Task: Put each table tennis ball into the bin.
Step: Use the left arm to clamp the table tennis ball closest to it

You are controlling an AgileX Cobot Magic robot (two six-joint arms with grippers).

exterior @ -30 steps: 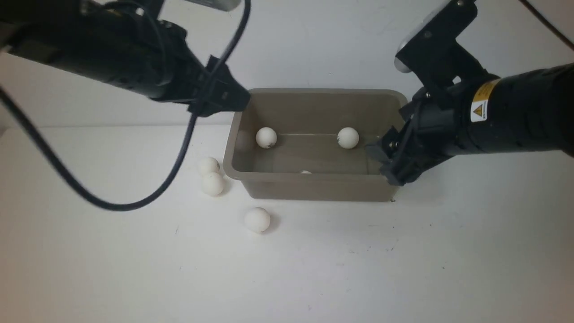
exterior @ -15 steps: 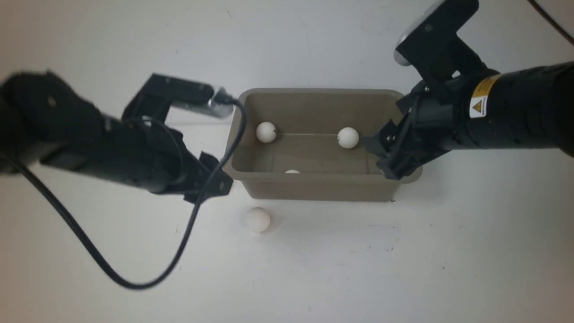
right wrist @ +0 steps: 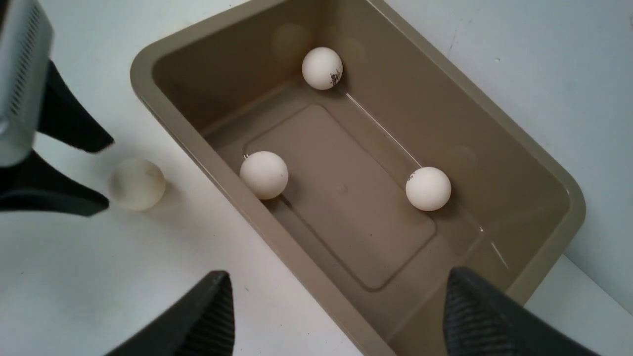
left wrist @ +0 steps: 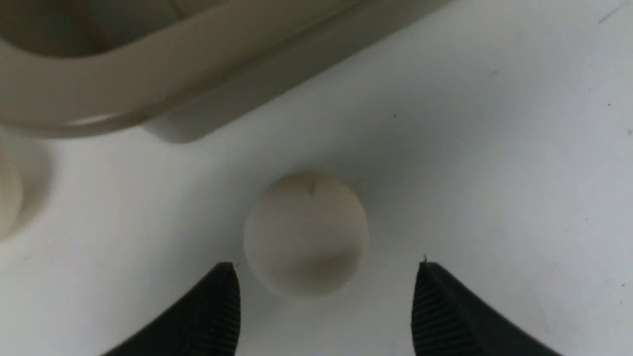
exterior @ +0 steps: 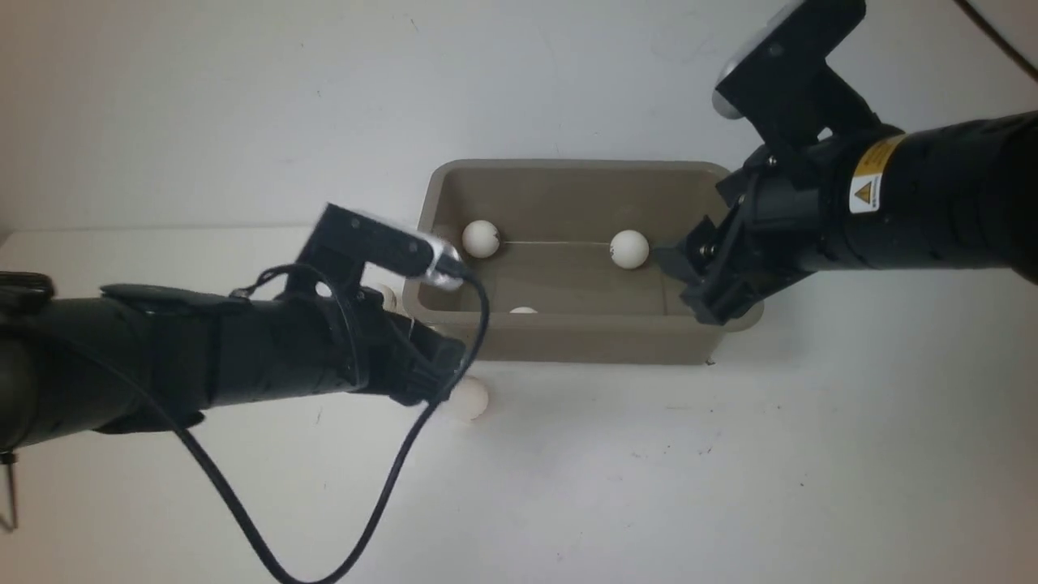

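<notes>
The taupe bin (exterior: 568, 345) stands mid-table and holds three table tennis balls (exterior: 481, 238) (exterior: 629, 248) (exterior: 523, 311). One more ball (exterior: 470, 400) lies on the table before the bin's left front corner. My left gripper (exterior: 438, 380) is low beside it and open. In the left wrist view that ball (left wrist: 305, 235) sits just ahead of the spread fingertips (left wrist: 222, 301), untouched. Another ball (exterior: 388, 295) peeks out behind the left arm. My right gripper (exterior: 697, 284) hovers open and empty over the bin's right end (right wrist: 341, 198).
The left arm's black cable (exterior: 381, 503) loops low over the table in front of the bin. A white wall rises just behind the bin.
My left arm has swung from above the bin's back left corner down to the table, bringing its gripper to the ball in front. The right arm has barely moved.
</notes>
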